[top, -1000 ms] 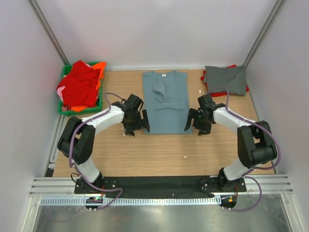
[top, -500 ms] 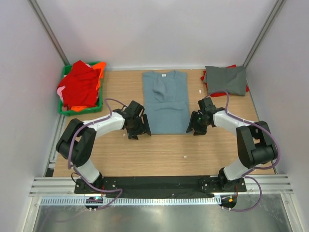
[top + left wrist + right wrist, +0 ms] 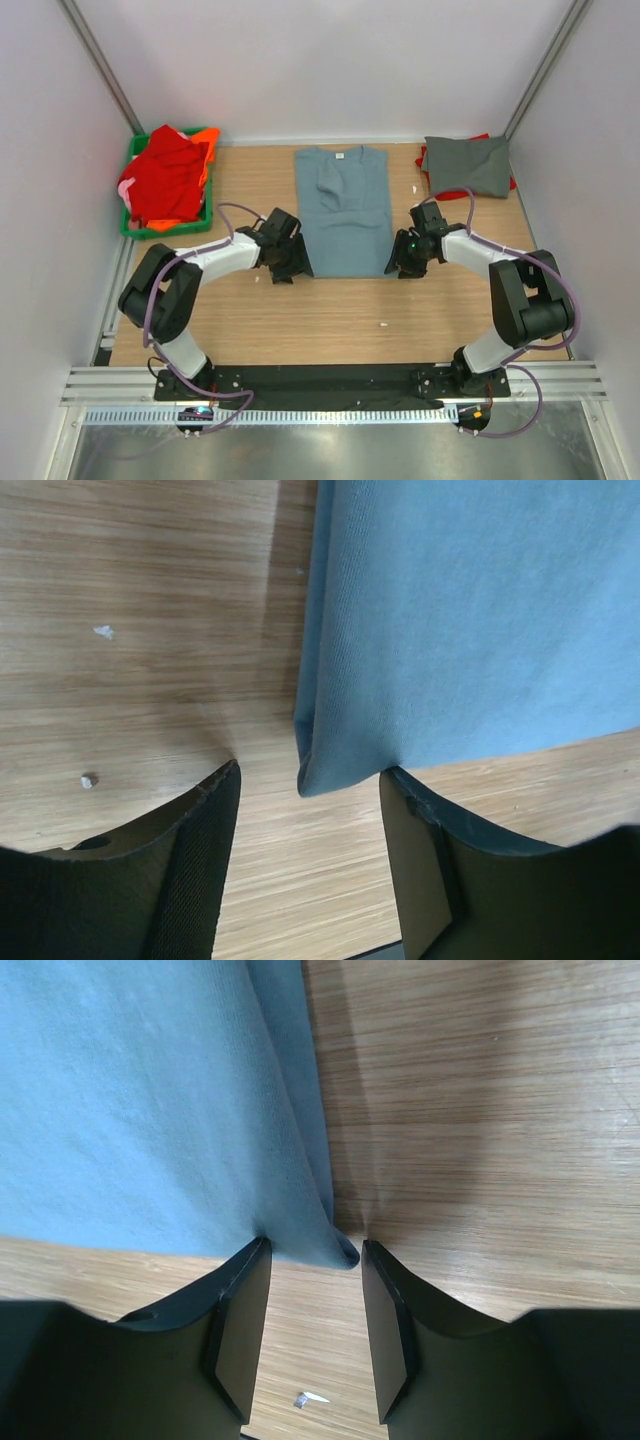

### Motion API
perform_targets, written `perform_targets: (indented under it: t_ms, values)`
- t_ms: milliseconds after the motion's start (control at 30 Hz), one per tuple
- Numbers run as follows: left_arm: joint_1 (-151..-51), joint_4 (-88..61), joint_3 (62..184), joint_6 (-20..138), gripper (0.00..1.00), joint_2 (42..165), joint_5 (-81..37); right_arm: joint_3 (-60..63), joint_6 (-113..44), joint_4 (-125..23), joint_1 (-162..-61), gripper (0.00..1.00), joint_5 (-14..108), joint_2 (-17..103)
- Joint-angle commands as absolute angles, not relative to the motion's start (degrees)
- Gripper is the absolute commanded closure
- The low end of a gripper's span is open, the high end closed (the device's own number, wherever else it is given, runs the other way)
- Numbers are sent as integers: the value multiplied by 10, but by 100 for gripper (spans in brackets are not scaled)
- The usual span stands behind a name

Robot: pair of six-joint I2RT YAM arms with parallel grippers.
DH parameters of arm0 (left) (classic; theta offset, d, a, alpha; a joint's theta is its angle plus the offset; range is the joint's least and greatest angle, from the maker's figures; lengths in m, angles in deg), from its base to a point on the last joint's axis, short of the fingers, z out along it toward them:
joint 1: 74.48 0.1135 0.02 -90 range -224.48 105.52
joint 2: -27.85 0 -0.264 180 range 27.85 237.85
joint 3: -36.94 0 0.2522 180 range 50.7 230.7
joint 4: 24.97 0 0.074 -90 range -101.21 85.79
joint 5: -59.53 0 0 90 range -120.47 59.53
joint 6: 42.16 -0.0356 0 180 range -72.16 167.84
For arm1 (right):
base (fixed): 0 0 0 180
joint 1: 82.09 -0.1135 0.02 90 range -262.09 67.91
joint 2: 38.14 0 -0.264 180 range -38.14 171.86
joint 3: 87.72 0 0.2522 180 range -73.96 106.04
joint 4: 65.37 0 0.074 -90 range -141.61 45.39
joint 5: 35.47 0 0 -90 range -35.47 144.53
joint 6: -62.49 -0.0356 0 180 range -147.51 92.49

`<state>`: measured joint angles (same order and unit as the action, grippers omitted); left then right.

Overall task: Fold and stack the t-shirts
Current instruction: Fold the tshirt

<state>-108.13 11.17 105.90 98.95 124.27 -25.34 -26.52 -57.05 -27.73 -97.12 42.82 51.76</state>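
Grey t-shirt (image 3: 466,165) folded, we straddle the near corners of the blue-grey t-shirt (image 3: 343,215) with left gripper (image 3: 308,780) and right gripper (image 3: 315,1252) half-open, empty.

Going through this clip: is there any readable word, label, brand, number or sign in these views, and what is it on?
No text can be read in any view.
Neck tag of the blue-grey t-shirt: a small pale patch, too small to read.
Wrist views: only plain cloth and the wooden tabletop, no print.

Left gripper (image 3: 310,773) and right gripper (image 3: 315,1246) low (jaws apart)
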Motion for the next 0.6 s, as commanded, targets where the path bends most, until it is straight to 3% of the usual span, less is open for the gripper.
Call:
perform_targets:
  t_ms: [0, 133, 233, 300, 367, 400, 433, 500, 567]
  values:
    - [-1083, 83, 1068, 993, 41, 1266, -274, -278, -566, -292, -971, 53, 436, 540]
    - [-1083, 77, 1067, 992, 53, 1275, -280, -276, -564, -293, -972, 53, 437, 544]
    - [-1083, 67, 1066, 991, 56, 1278, -284, -277, -564, -295, -972, 54, 436, 547]
    - [-1083, 65, 1066, 989, 67, 1280, -284, -278, -564, -297, -972, 56, 435, 550]
    - [-1083, 59, 1066, 989, 80, 1286, -283, -280, -563, -302, -972, 63, 431, 552]
    - [-1083, 55, 1065, 989, 92, 1286, -281, -281, -563, -302, -972, 74, 428, 553]
    - [-1084, 52, 1064, 990, 97, 1287, -277, -283, -564, -303, -972, 82, 427, 553]
    - [-1086, 49, 1063, 991, 100, 1288, -276, -288, -565, -309, -973, 99, 423, 549]
    - [-1094, 51, 1063, 989, 100, 1278, -275, -294, -568, -310, -973, 99, 420, 543]
